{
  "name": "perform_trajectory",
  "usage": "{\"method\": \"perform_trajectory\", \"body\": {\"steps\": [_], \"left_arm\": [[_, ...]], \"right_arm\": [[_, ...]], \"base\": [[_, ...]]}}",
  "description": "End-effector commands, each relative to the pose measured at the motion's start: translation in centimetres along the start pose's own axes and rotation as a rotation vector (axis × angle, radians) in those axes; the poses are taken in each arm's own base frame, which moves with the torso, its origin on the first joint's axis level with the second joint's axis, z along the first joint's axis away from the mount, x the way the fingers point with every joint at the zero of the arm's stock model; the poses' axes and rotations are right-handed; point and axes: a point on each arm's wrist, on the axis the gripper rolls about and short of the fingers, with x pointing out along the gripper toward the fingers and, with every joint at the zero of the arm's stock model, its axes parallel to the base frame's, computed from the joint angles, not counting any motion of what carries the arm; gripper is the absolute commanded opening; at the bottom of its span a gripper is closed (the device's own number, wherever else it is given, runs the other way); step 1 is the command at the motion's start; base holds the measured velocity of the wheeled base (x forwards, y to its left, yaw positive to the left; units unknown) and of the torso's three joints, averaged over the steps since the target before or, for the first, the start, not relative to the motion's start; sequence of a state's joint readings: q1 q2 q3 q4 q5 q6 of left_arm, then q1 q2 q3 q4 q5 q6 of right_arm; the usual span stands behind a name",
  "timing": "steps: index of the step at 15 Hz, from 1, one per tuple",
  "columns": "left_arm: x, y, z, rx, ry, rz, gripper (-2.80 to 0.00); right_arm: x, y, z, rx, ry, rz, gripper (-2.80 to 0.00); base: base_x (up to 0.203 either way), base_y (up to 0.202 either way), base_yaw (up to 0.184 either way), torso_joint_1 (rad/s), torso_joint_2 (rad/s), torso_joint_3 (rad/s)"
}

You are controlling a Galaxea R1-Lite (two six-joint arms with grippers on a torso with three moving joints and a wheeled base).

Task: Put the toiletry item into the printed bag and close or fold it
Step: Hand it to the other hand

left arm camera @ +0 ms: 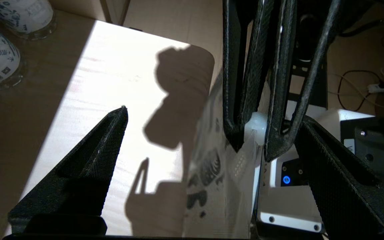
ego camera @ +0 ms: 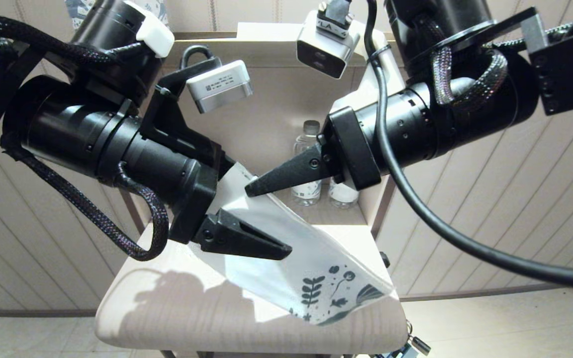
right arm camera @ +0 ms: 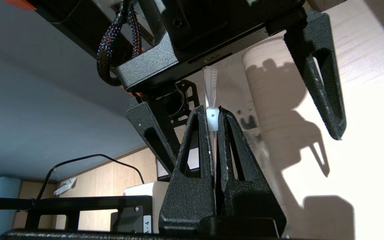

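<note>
The bag [ego camera: 286, 248] is held above the table [ego camera: 167, 308], tilted, with its leaf print [ego camera: 326, 293] at the lower end. Its upper edge is pinched by the right gripper [ego camera: 254, 189], whose fingers are clenched on a small white slider [right arm camera: 212, 119] there. The left gripper [left arm camera: 212, 133] is spread wide around the bag, gripping nothing. The stick cannot be made out. 2 bottles [ego camera: 311, 169] with blue-printed labels, writing unreadable, stand behind.
</note>
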State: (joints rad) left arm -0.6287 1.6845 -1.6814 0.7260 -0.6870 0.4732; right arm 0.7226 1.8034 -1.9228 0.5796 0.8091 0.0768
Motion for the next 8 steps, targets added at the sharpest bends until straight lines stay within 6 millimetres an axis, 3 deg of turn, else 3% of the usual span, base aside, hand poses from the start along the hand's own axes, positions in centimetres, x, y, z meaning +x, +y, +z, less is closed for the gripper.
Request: {"method": "perform_trajectory", "body": {"steps": [1, 8], "left_arm": [[-0.25, -0.27, -0.24, -0.004, 0.007, -0.002, 0.00], [-0.12, 0.25, -0.06, -0.003, 0.018, 0.036, 0.00]], "right_arm": [[0.05, -0.06, -0.05, 0.004, 0.004, 0.003, -2.80], [0.07, -0.14, -0.01, 0.003, 0.001, 0.002, -2.80]], "base": [[0.000, 0.000, 0.000, 0.000, 0.00, 0.000], [0.000, 0.000, 0.000, 0.000, 0.00, 0.000]]}}
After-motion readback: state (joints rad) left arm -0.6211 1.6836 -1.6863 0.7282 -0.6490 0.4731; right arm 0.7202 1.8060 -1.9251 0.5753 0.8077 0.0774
